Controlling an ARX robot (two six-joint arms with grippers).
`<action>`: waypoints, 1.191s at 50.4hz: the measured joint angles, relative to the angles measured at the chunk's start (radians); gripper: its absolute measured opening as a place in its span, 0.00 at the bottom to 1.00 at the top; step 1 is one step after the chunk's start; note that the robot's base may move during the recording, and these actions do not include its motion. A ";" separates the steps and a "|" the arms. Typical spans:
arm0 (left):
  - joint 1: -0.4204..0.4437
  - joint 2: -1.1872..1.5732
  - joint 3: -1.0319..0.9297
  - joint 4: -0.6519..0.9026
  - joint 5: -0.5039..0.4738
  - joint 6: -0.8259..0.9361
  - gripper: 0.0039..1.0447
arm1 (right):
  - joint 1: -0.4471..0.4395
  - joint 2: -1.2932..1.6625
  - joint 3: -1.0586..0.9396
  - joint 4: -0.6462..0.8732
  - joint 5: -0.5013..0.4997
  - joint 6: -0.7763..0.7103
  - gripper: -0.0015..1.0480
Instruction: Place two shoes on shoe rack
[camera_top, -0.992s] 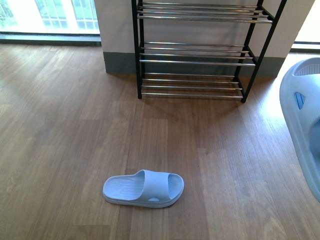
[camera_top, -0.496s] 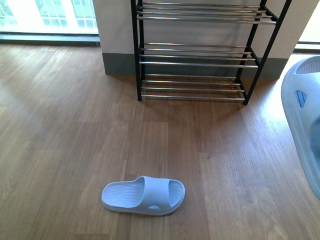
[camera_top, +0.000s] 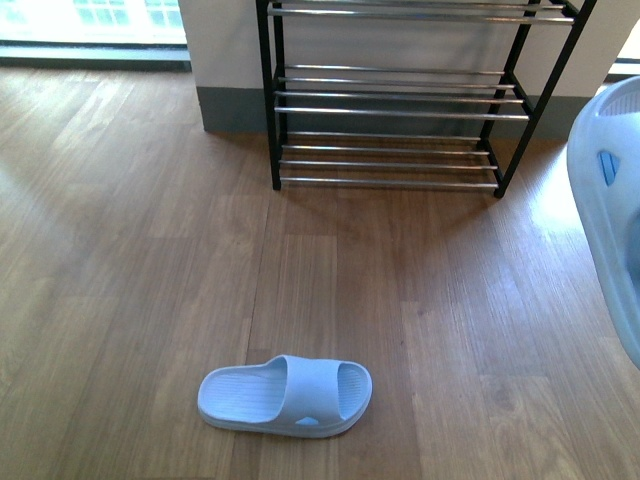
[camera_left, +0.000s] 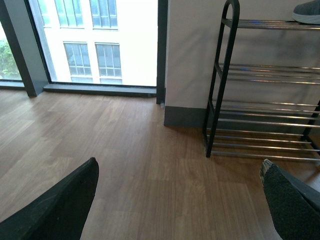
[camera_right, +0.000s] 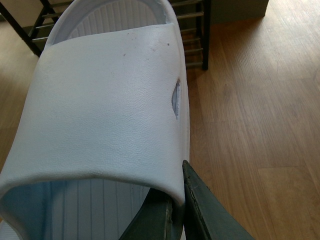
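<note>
One pale blue slide sandal (camera_top: 285, 395) lies flat on the wood floor, toe end to the right, a good way in front of the shoe rack (camera_top: 385, 110). A second pale blue slide sandal (camera_right: 105, 100) hangs in the air, and my right gripper (camera_right: 180, 205) is shut on the edge of its strap. This held sandal (camera_top: 610, 200) fills the right edge of the front view. The rack's lower bars (camera_right: 192, 30) show just beyond it. My left gripper (camera_left: 177, 200) is open over bare floor, left of the rack (camera_left: 270, 105). A grey sneaker (camera_left: 307, 11) sits on an upper shelf.
The rack stands against a white wall with a grey skirting board (camera_top: 235, 110). Floor-length windows (camera_left: 100, 40) run along the left. Wood floor (camera_top: 140, 250) spreads between me and the rack.
The front view has shifted: the rack now sits higher and looks a little larger, and the sandal on the floor has slid lower in the picture. The held sandal stays at the right edge.
</note>
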 joint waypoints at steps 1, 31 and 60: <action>0.000 0.000 0.000 0.000 0.000 0.000 0.91 | 0.000 0.000 0.000 0.000 0.000 0.000 0.01; -0.010 1.764 0.372 0.721 0.260 0.218 0.91 | 0.000 0.000 0.000 0.000 0.000 0.000 0.01; -0.290 2.482 0.991 0.204 0.314 0.579 0.91 | 0.000 0.000 0.000 0.000 0.000 0.000 0.01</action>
